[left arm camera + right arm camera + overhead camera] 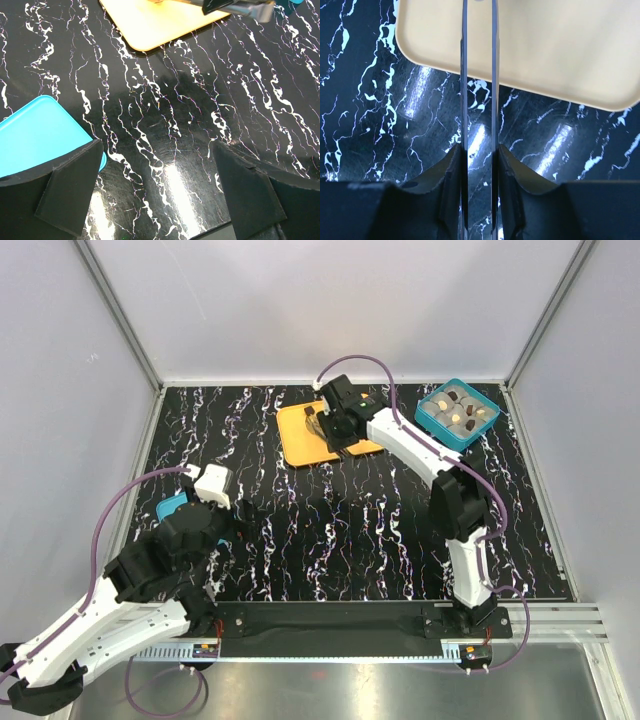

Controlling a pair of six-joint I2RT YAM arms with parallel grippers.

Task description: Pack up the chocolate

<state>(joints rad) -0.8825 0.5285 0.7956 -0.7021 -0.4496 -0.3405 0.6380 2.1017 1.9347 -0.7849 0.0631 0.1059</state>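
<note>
At far left, the left gripper (156,150) hung high above the black, white-veined table (200,100), its two fingers spread wide with nothing between them. A flat teal lid (40,132) lay on the table beside its left finger. Near the middle of the far edge lay a flat orange tray (300,445). The right arm reached across to it, and the right gripper (479,150) was pressed together on a pair of thin metal tweezers (463,75). The blades ran forward over the tray's near edge. Their tips fell outside the wrist view, so it could not be told whether they held anything. At far right, well apart from the tray, sat a square teal box (436,430). The chocolate (453,398), dark brown and pale pieces, rested in its cups.
</note>
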